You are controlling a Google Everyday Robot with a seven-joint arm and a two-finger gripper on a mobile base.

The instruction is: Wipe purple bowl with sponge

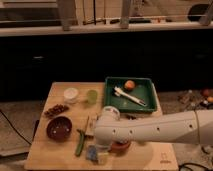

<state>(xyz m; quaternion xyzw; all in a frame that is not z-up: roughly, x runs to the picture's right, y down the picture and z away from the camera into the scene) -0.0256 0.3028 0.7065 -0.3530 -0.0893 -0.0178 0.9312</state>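
Robot arm [160,129] in a white casing reached in from the right edge across the front of a wooden table [45,156], its rounded end sitting over the middle of the tabletop. The gripper [102,146] pointed down below that rounded end, directly above a blue-and-yellow sponge [97,154] that lay near the table's front edge. Most of the gripper was hidden by the arm, so it could not be told whether it was spread or pinched together, nor whether it touched the sponge.

The purple bowl [59,128], dark and reddish in the dim light, stood upright on the left part of the table, apart from the sponge and to the left of the gripper. A long green vegetable [80,143] lay between bowl and sponge. Just right of the sponge, a reddish-orange object [120,147] showed partly from under the arm.

Farther back, a bunch of dark reddish grapes lay behind the bowl, with a white cup [71,94] and a pale green cup [92,96] side by side beyond it. A green tray [108,98] at the back right held an orange [129,85] and a white utensil [130,97] lying at a slant.
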